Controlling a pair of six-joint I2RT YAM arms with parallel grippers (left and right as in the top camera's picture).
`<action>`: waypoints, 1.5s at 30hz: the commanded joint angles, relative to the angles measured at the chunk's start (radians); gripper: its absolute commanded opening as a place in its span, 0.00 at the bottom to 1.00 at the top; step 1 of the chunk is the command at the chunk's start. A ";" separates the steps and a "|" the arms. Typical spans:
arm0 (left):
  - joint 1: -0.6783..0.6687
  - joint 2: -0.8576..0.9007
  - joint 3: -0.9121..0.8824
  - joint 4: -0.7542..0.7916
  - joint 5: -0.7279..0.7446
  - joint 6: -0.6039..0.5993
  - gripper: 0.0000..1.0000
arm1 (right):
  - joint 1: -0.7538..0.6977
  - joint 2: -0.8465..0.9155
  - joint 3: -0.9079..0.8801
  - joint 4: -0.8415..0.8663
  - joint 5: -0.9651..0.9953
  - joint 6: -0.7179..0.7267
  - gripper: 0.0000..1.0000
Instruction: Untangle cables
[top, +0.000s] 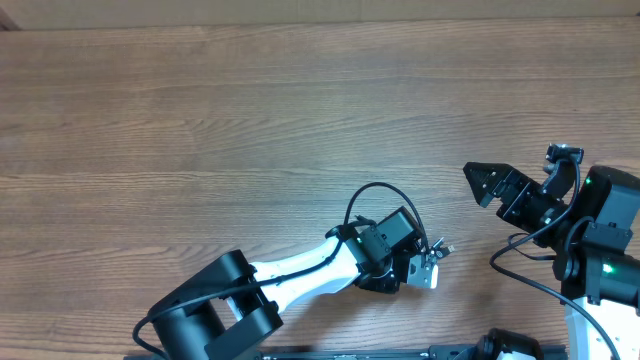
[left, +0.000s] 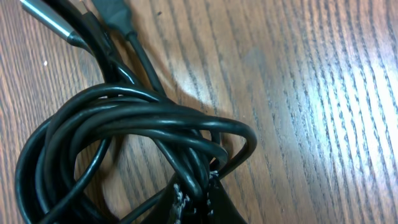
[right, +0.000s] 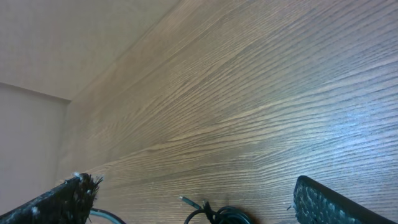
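At the bottom edge of the left wrist view the left gripper (left: 198, 198) is pinched tight on the cables (left: 124, 140), its two fingertips (left: 180, 202) closed over a couple of black strands where the loops cross; the bundle is a small coil of thin black cords lying on the wooden table (left: 311, 93), several loops twisted through one another; beyond the coil two cord ends run toward the top of that view, a silver-tipped plug (left: 43, 15) at the upper left corner and a black plug (left: 115, 11) just beside it; from overhead the coil sits on the robot's side of the table, right of centre, almost wholly hidden beneath the left arm (top: 300, 270), with only a small plug end poking out beside the gripper; to the right and a little farther back, the right gripper (top: 476, 181) hangs over bare wood, well apart from the cables, its fingers (right: 59, 200) spread wide with nothing between them; farther still the wood grain runs to the table's far edge, which meets a pale surface (right: 62, 43).
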 joint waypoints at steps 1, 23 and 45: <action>0.033 -0.013 0.008 -0.022 0.013 -0.109 0.04 | -0.008 -0.005 0.014 0.004 -0.012 0.004 1.00; 0.387 -0.536 0.008 -0.048 0.340 -0.681 0.04 | -0.005 -0.006 0.015 0.034 -0.434 -0.208 1.00; 0.306 -0.533 0.009 0.340 0.498 -1.018 0.04 | -0.004 -0.005 0.015 0.011 -0.803 -0.468 0.97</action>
